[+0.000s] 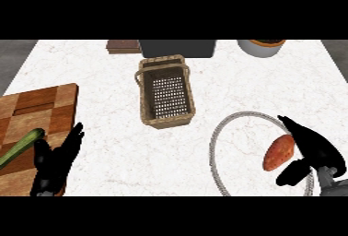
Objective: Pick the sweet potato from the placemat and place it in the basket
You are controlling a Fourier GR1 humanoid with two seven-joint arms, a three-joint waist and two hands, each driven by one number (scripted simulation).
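**Sweet potato on the placemat, right hand beside it**

The sweet potato (279,152) lies on the rope-rimmed placemat (216,138), down and to the right of the wicker basket (166,91). The right hand (311,150) cups it from the right side, fingers and thumb spread, not closed on it. Bare tabletop (204,115) separates basket and mat. Left of the basket, the left hand (58,159) rests open on a wooden cutting board (34,110) beside a green vegetable (20,146). Beyond the basket stand a dark box (178,47), a brown block (124,46) and a pot (261,47).
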